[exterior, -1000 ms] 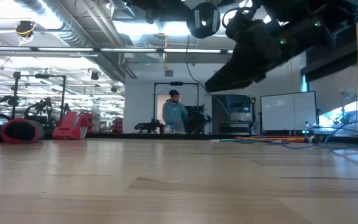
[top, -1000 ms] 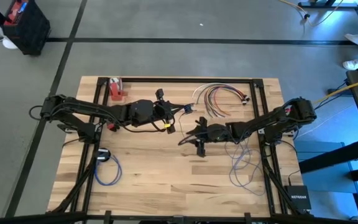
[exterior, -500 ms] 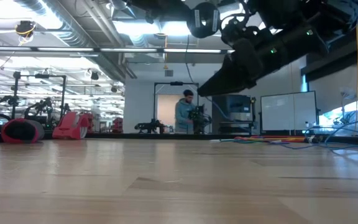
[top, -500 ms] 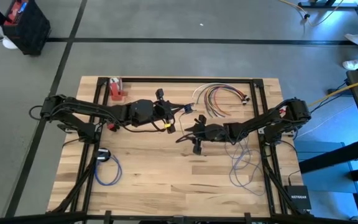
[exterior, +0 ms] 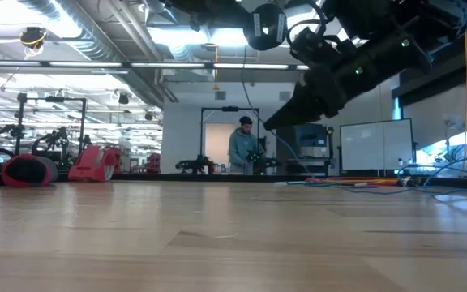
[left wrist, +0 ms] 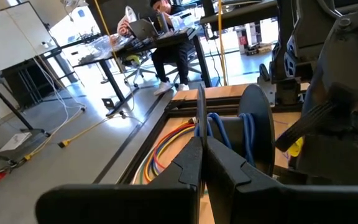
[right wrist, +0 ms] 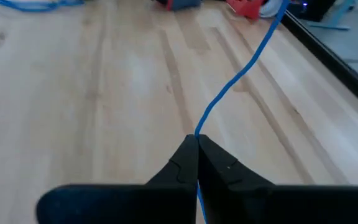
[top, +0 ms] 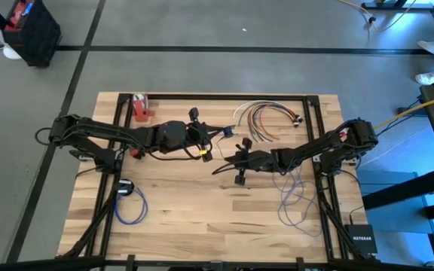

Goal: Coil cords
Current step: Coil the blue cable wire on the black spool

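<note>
My left gripper (top: 225,133) hangs over the table's middle, shut on a small black spool (left wrist: 229,127) wound with blue cord. Just on the near side of it, my right gripper (top: 232,161) is shut on the blue cord (right wrist: 229,81), which runs on from the fingers toward the spool. The cord's loose remainder (top: 292,199) lies in loops on the table's right. A bundle of red, orange and white cords (top: 266,117) lies at the far edge. Another blue cord (top: 129,205) with a black disc lies coiled near the left. My left gripper pinches one thin round flange (left wrist: 201,109) of the spool between its two fingers, which reach nearly level from the table's left. The spool hangs clear of the table. My right gripper pinches a single strand of the blue cord (right wrist: 197,133) between its fingertips, slanting down from the table's right. The strand runs straight on from the fingers, clear of the wood.
A red object (top: 140,108) stands at the far left corner. A black frame rail (top: 224,98) runs along the far edge. Bare wood (top: 202,218) spreads over the near half. A person (exterior: 244,150) stands in the room beyond the table.
My right gripper has shut on the blue cord and taken hold of it, rolling and tipping a little as it did so. It has stayed in the same place.
</note>
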Tool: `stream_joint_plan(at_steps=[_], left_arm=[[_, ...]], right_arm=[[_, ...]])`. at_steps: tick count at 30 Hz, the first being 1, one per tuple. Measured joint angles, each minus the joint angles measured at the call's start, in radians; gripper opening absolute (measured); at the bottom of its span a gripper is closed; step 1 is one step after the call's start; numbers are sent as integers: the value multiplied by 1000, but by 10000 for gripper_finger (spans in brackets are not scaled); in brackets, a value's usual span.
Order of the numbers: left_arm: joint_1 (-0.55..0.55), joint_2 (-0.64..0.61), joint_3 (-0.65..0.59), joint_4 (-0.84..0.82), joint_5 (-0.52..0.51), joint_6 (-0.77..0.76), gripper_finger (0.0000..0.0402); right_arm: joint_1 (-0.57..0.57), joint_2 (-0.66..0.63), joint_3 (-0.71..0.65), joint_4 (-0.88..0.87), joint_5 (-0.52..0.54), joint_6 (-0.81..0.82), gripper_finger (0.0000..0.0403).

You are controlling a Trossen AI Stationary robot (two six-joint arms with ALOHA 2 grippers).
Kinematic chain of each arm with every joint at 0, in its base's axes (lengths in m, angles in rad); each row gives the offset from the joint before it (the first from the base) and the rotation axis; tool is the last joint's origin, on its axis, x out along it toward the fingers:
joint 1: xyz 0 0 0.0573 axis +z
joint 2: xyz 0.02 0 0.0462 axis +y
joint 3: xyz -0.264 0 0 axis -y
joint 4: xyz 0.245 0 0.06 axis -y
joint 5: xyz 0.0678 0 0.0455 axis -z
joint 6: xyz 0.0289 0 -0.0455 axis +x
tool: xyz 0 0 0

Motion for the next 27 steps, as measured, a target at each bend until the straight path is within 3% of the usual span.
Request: stream_joint_plan(at_steps=[6,19,27], left_arm=[[-4,0,0,-1,0,0,5],[-18,0,0,-38,0,37,5],[-16,0,0,-56,0,61,5]], right_arm=[[0,-34,0,-123,107,-30,3],[0,-272,0,-386,356,-57,1],[0,-424,0,-473,419,-82,1]])
